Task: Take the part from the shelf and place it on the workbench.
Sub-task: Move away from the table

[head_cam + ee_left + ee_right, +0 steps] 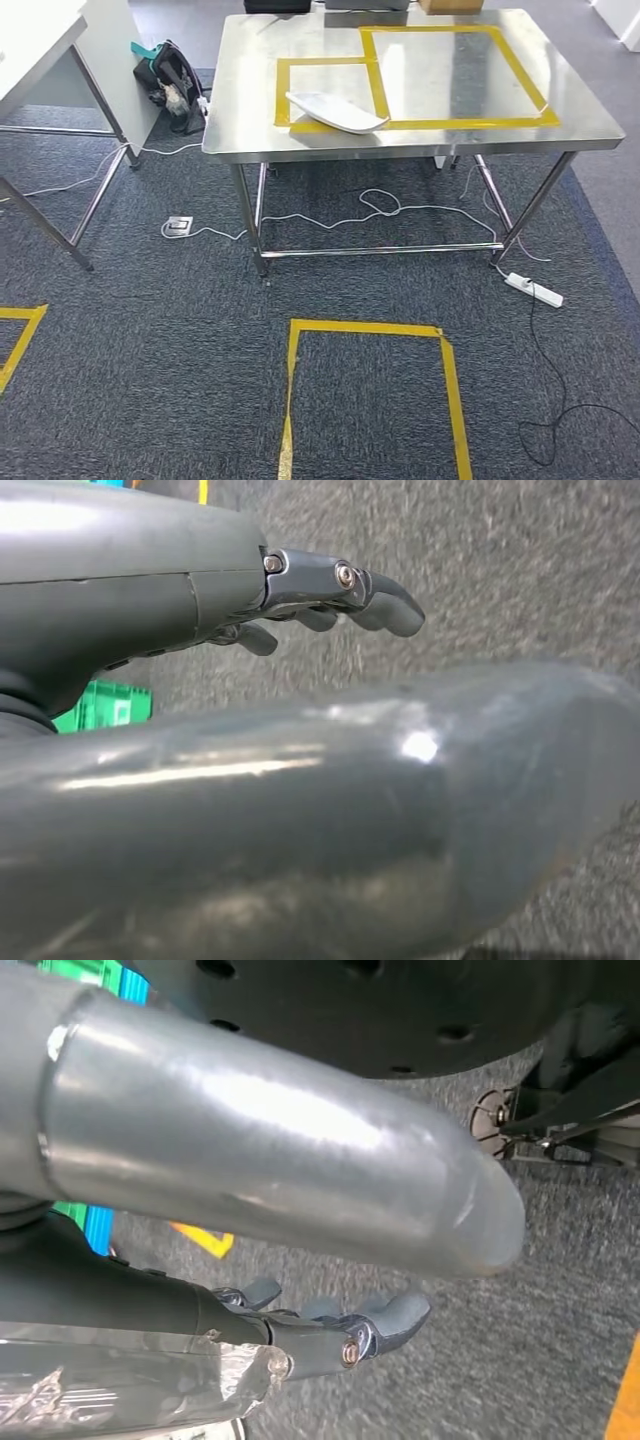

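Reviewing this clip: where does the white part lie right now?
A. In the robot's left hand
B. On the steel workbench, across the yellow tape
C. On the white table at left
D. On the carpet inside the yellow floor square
B: the white part rests on the steel workbench, overlapping the yellow tape outline near the front edge.

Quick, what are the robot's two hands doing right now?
Left hand: open, holding nothing.
Right hand: open, holding nothing.

Bright even light, glare on workbench (453, 70)
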`<action>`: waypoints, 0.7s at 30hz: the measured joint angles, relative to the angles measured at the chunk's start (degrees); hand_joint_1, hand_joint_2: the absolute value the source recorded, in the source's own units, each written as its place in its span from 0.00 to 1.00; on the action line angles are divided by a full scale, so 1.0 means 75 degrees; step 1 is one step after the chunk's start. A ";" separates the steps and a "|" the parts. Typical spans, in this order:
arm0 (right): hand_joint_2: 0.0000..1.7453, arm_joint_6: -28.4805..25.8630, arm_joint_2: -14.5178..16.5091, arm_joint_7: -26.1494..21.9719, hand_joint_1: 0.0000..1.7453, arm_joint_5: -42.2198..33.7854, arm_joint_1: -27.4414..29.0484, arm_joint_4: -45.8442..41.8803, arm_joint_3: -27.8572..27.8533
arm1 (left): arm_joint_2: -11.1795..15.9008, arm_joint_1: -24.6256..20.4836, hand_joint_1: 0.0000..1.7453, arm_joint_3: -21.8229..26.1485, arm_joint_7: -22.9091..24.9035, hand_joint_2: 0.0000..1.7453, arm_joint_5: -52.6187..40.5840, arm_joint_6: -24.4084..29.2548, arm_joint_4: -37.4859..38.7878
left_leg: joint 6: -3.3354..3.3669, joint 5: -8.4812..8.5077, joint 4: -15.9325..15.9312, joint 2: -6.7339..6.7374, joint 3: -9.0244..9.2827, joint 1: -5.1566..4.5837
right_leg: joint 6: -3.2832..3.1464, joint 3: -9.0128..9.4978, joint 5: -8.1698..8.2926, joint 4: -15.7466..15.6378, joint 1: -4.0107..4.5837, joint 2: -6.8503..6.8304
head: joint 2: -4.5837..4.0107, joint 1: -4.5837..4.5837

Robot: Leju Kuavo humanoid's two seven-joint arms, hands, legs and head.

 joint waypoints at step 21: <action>0.00 -0.0218 0.0043 0.0215 0.00 0.0034 -0.0083 0.0023 0.0004 | -0.0417 -0.0131 0.00 0.0012 -0.0117 0.00 -0.0221 -0.0078 0.0019 | -0.0192 -0.0293 0.0248 0.0833 0.0002 -0.0126 | -0.0299 0.0845 0.0464 -0.1584 0.0150 -0.1025 | 0.0000 -0.0084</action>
